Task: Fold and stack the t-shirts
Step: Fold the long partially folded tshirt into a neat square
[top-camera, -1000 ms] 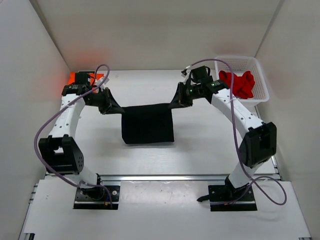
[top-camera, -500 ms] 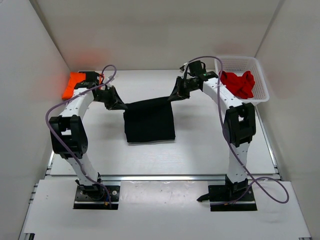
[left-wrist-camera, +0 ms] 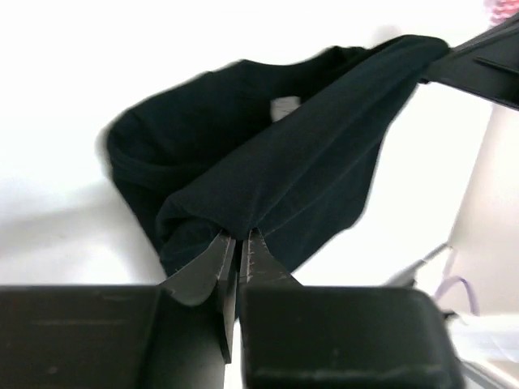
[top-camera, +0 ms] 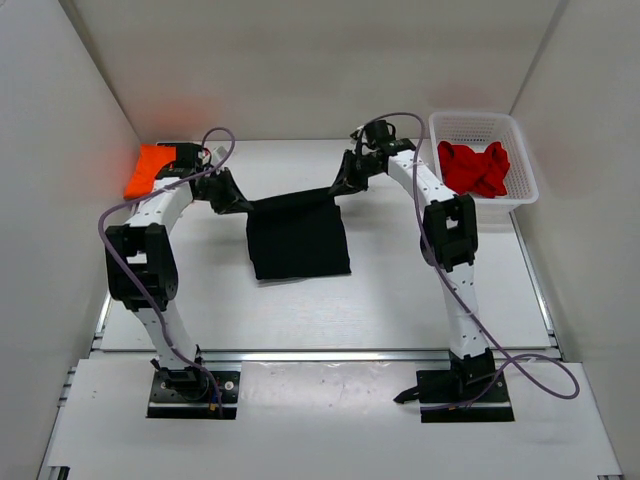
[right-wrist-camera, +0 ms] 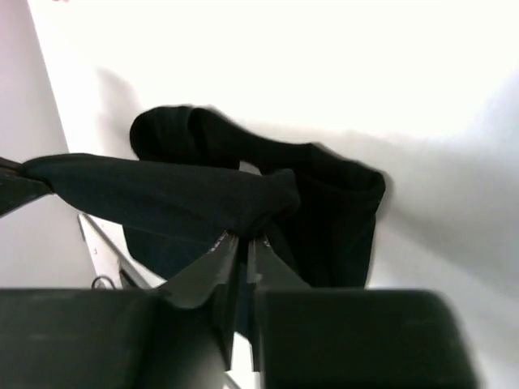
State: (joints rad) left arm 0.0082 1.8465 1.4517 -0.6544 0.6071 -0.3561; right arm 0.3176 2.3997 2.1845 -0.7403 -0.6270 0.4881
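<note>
A black t-shirt (top-camera: 297, 238) hangs stretched between both grippers over the middle of the table, its lower part resting on the surface. My left gripper (top-camera: 243, 205) is shut on the shirt's left upper corner (left-wrist-camera: 243, 219). Shut on the right upper corner (right-wrist-camera: 251, 215) is my right gripper (top-camera: 337, 190). An orange t-shirt (top-camera: 145, 169) lies folded at the far left corner. The red t-shirt (top-camera: 474, 166) sits crumpled in the white basket (top-camera: 520, 160).
The white mesh basket stands at the far right corner against the side wall. White walls close the table on the left, back and right. A metal rail (top-camera: 320, 355) runs along the near edge in front of the arm bases.
Both grippers have carried the black shirt's upper edge farther back, and the cloth has slid slightly away from the bases. Both arms have stretched out further.
</note>
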